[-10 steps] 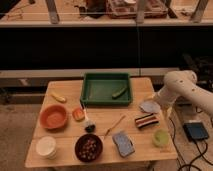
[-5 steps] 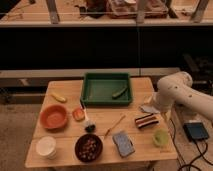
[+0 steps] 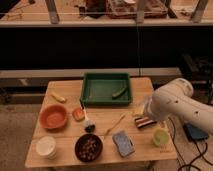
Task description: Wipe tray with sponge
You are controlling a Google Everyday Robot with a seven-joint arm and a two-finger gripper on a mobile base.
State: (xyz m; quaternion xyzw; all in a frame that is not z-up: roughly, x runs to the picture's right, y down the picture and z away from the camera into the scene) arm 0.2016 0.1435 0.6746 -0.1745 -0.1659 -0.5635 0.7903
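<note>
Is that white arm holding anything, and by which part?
Cannot be told: the gripper hangs over the table's right side, its hold hidden; the sponge lies free.

A light wooden rectangular table (image 3: 65,91) is set on a speckled grey-beige floor (image 3: 15,125). Behind it, a wide dark panel (image 3: 75,50) is stretched across the room, and a pale horizontal ledge (image 3: 40,76) is seen along the panel's lower edge. Above the panel, a pale shelf edge (image 3: 100,22) is crossed by 3 grey slanted metal uprights (image 3: 52,10), with blurred clutter behind them. A thin vertical cord (image 3: 137,50) is hung down the dark panel. To the right of the table, a dark flat rectangular pad (image 3: 196,133) is laid on the floor, and a thin black cable (image 3: 192,159) is looped near it. The whole scene is lit dimly in a warm amber tone.
</note>
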